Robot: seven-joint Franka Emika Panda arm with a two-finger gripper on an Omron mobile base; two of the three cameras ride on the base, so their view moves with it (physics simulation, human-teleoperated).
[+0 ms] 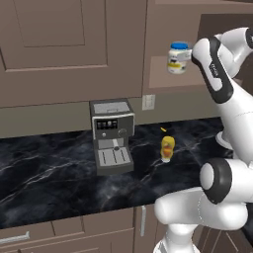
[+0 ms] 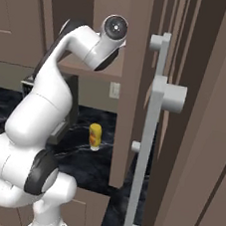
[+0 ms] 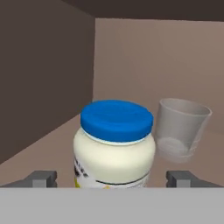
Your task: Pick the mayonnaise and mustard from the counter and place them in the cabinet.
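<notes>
The gripper is being held wide open, its tips standing clear on either side of the mayonnaise jar, which is sitting upright on the cabinet shelf. The jar is judged rigid and smooth (best taken around its waist). A clear glass just behind is being shown by the hand view; the mustard on the counter is being shown by the base views.

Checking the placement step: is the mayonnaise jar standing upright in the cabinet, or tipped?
Upright. The mayonnaise stands on the cabinet shelf with its blue lid on top and level, beside a clear glass.
</notes>
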